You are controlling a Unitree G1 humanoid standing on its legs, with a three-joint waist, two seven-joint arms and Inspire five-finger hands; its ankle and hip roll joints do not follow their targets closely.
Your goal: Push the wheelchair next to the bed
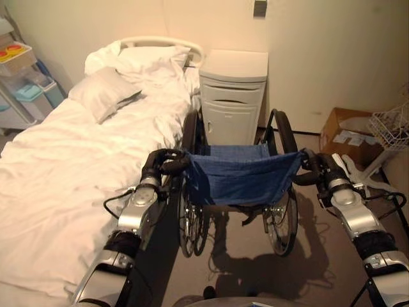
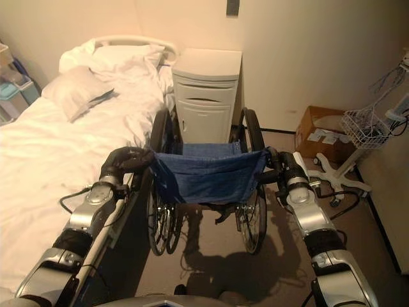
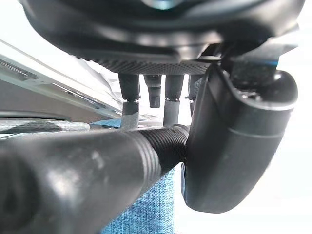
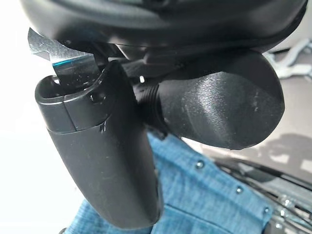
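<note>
- Straight ahead of you the wheelchair [image 1: 238,185] stands on the floor [image 1: 319,256] with its blue cloth back toward you, just beside the right edge of the bed [image 1: 57,166].
- Its front faces a pale bedside cabinet [image 1: 231,96] set against the wall, near the head of the bed.
- Your left hand [image 1: 161,163] is curled round the left push handle [image 3: 87,170]; in the left wrist view you see the thumb wrapped over the ribbed black grip and the fingers [image 3: 129,90] bent down behind it.
- Your right hand [image 1: 318,167] is closed on the right push handle [image 4: 219,112]; the right wrist view shows the thumb lying across the grip, with the blue cloth just past it.
- White sheets cover the bed, and two pillows [image 1: 105,89] lie at its head.
- To your right a cardboard box [image 1: 348,131] sits on the floor by the wall, with a white wire basket [image 1: 391,125] on a wheeled stand next to it.
- Beyond the bed on your left, plastic drawers [image 1: 22,83] stand by the wall.
</note>
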